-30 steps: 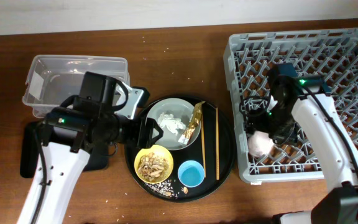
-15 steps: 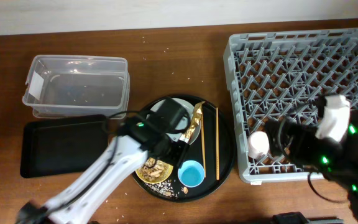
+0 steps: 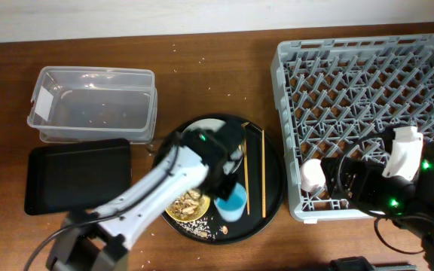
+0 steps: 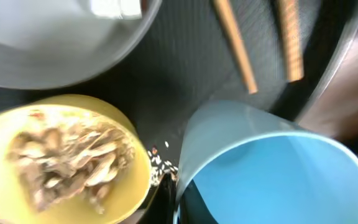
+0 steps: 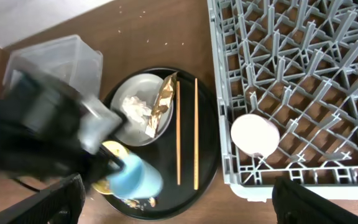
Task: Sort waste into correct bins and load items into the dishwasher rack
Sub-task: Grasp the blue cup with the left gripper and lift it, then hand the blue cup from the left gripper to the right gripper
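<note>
My left gripper (image 3: 229, 194) is over the round black tray and shut on the wall of the small blue cup (image 3: 233, 202), which tilts in the grip. One finger (image 4: 166, 208) is outside the cup (image 4: 278, 174), the other inside. Beside it sits the yellow bowl (image 4: 61, 155) of tan scraps. The plate (image 5: 138, 115) carries white tissue (image 5: 135, 107) and the gold wrapper (image 5: 162, 102). Two chopsticks (image 3: 262, 173) lie on the tray's right side. The pink cup (image 3: 312, 175) stands upside down in the dishwasher rack (image 3: 368, 83). My right gripper (image 5: 179, 193) hangs wide open and empty high above the rack's front corner.
The clear tub (image 3: 93, 105) stands at the back left, with the flat black tray (image 3: 74, 177) in front of it. The round black tray (image 3: 271, 205) lies between them and the rack, with rice grains scattered on it. My left arm covers most of the plate from overhead.
My left arm swung from the left side to the round tray and its gripper closed on the blue cup. My right arm pulled back from the rack, leaving the pink cup there.
</note>
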Action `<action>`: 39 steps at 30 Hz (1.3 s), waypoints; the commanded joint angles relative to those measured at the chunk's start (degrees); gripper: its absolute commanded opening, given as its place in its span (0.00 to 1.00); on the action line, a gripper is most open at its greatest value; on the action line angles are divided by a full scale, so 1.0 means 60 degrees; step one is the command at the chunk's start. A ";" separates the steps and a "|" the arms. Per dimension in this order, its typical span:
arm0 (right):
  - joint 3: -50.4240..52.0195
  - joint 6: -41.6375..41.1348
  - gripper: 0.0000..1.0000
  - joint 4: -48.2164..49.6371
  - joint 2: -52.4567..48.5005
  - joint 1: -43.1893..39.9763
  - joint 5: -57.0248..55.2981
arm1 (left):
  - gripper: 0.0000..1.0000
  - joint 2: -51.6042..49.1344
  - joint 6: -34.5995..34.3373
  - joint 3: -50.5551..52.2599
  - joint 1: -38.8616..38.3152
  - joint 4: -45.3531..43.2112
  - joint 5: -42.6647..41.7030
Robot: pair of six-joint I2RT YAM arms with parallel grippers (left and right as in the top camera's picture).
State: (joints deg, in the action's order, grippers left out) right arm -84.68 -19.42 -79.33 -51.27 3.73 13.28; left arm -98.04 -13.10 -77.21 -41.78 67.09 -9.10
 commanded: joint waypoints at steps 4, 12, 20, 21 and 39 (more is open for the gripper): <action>0.1730 0.2670 0.93 0.1406 -0.0368 -0.0062 0.4470 | 0.00 0.1220 0.2382 -0.2616 0.3315 0.0211 -0.8360; 0.2124 0.3279 0.97 0.4113 -0.0809 -0.0062 0.8695 | 0.00 0.1220 0.2849 -0.2616 0.3931 0.0586 -1.1693; 0.2124 0.3632 0.85 0.5227 -0.1632 0.0262 1.1428 | 0.00 0.1220 0.2849 -0.2616 0.3967 0.0339 -1.2775; 0.2124 0.3632 0.83 0.5235 -0.1661 0.0452 1.1275 | 0.00 0.1220 0.2849 -0.2616 0.3967 0.0277 -1.2772; 0.2113 0.1909 0.50 0.5074 -0.1035 0.0273 0.8098 | 0.99 0.1220 0.2790 -0.2616 0.3905 0.0310 -0.8247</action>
State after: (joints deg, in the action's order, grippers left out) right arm -72.05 -4.58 -46.68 -60.86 7.57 68.47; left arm -90.65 3.05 -92.60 -18.31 68.25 -74.61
